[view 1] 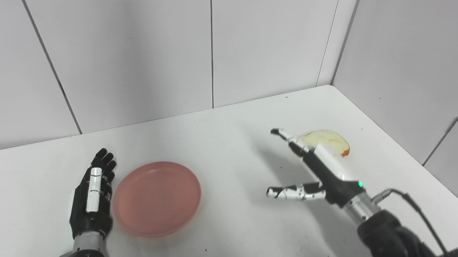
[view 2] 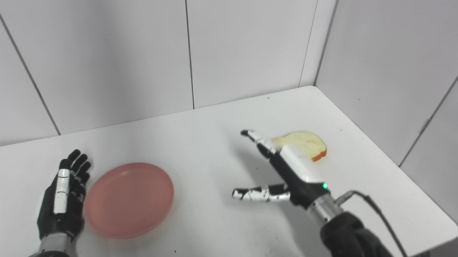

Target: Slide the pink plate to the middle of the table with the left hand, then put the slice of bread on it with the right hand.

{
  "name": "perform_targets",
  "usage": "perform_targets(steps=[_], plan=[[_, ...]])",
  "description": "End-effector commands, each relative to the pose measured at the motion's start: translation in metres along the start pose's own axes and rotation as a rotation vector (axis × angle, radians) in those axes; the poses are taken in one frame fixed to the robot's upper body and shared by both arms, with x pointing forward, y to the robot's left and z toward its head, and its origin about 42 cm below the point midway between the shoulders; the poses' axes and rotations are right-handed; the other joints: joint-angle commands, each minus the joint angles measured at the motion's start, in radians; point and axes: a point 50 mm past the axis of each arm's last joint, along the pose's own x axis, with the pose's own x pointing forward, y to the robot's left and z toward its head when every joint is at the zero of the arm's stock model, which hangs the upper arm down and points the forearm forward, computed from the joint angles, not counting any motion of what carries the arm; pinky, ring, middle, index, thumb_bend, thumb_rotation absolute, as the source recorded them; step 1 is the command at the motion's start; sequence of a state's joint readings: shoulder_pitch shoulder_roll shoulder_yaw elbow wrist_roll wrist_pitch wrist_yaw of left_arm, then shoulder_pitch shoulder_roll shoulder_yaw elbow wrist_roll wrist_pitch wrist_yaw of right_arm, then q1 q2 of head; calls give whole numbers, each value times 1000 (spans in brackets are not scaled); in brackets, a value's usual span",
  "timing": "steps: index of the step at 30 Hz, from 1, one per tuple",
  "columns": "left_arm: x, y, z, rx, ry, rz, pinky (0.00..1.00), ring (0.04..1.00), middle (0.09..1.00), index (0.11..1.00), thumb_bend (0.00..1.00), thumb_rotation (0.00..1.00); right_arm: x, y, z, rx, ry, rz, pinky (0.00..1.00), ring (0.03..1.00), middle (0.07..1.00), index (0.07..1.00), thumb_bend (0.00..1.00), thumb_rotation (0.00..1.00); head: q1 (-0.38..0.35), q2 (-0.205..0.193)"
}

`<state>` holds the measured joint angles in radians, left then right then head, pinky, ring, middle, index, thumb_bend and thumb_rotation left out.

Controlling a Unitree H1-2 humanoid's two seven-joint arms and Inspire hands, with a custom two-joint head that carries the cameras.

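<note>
One view, the right eye, shows more bread (view 2: 305,143) beyond the right hand (view 2: 289,172)

slice of bread (view 1: 328,139): near edge hidden behind right robot hand (view 1: 315,167) | forearms cut off at bottom edge

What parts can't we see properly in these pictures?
- Bread: its near end is behind the right hand in both views, so whether they touch is unclear.
- Left hand: its thumb side shows; it stands edge-up beside the plate, palm hidden, and contact with the rim is unclear.
- Both arms: cut off by the bottom edge.
- Table: near edge out of frame.
</note>
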<state>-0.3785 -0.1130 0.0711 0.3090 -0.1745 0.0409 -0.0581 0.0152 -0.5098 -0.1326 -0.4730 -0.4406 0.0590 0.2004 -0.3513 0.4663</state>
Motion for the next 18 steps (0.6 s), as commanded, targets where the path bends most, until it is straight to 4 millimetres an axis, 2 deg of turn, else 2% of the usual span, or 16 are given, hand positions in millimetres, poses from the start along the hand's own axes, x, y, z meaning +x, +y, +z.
perform_targets(steps=[1, 9, 14, 18], plan=[[3, 1, 2, 12, 3, 4, 1000, 939, 898, 831, 734, 704, 9, -23, 2, -83, -45, -20, 854, 920, 934, 908, 981, 615, 2, -1], [3, 0, 2, 15, 12, -1, 1000, 942, 906, 839, 735, 701, 31, -74, -10, -299, -48, -29, 909, 955, 947, 910, 996, 635, -7, -6], [2, 1, 0, 16, 20, -6, 1000, 933, 900, 836, 739, 702, 48, -98, -16, -417, -24, 29, 978, 973, 945, 897, 1000, 562, -15, -12], [1, 2, -1, 19, 28, -5, 1000, 935, 899, 839, 731, 706, 63, -110, -22, -454, -5, 73, 971, 958, 929, 883, 1000, 508, -17, -12]])
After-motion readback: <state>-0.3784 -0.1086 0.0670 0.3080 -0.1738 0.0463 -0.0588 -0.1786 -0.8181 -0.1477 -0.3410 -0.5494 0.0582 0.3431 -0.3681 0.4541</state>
